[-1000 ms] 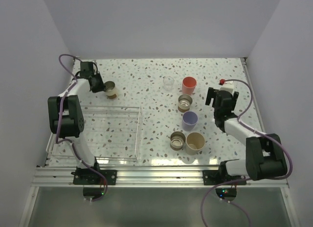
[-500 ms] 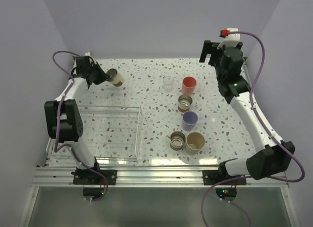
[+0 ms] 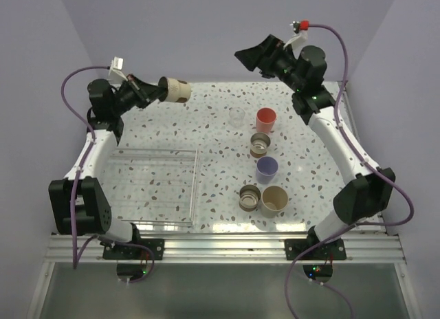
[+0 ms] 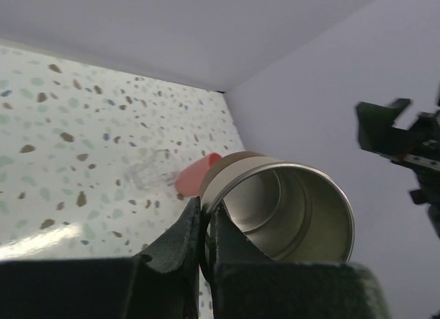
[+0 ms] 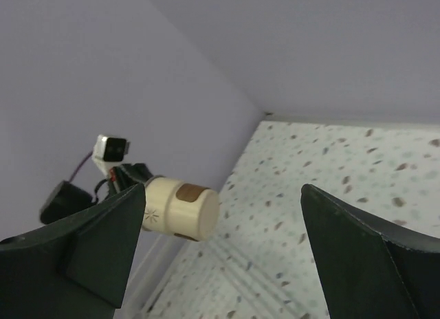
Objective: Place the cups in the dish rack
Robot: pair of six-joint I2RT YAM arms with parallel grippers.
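Observation:
My left gripper [image 3: 152,91] is raised high over the back left of the table. It is shut on the rim of a metallic cup with a cream outside and brown bands [image 3: 176,90], held on its side. In the left wrist view the fingers [image 4: 204,226] pinch the cup wall [image 4: 289,212], one inside and one outside. My right gripper [image 3: 251,56] is open and empty, raised at the back and facing the held cup [image 5: 182,207]. The clear dish rack [image 3: 148,185] lies at the front left with no cups in it. Coral red [image 3: 265,118], clear [image 3: 236,116], lavender [image 3: 266,168], cream-beige [image 3: 273,201] and two metallic cups [image 3: 260,144] [image 3: 249,197] stand right of centre.
Lavender walls enclose the table on three sides. The speckled tabletop [image 3: 206,133] lies between the rack and the cups. An aluminium rail [image 3: 220,247] runs along the near edge by the arm bases.
My left gripper lifted the banded cup off the table, up and to the right, tipping it sideways. My right arm rose from the table's right side to the back and turned left.

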